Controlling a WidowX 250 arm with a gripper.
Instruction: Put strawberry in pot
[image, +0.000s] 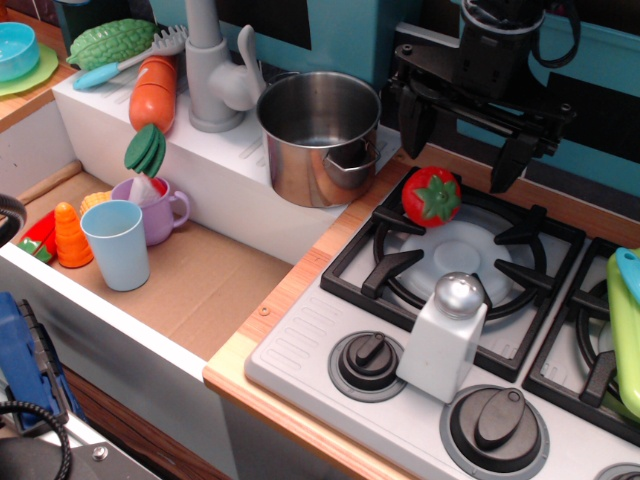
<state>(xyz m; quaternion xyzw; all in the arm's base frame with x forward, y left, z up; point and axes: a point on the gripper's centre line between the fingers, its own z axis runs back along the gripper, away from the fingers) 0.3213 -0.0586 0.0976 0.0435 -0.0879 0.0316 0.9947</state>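
Note:
The strawberry (432, 196), glossy red with a green leafy cap, lies on the far left edge of the black stove grate (400, 265). The pot (318, 136), shiny steel with a loop handle facing the stove, stands empty on the white sink ledge just left of the stove. My gripper (462, 140) is black, hangs above and slightly behind the strawberry, and is open with its two fingers spread wide. It holds nothing and does not touch the strawberry.
A white salt shaker (446, 335) stands on the stove's front. Stove knobs (368, 360) sit along the front. A grey faucet (212, 70) and orange carrot (153, 100) lie left of the pot. A light blue cup (117, 243) and purple mug (155, 208) stand in the sink.

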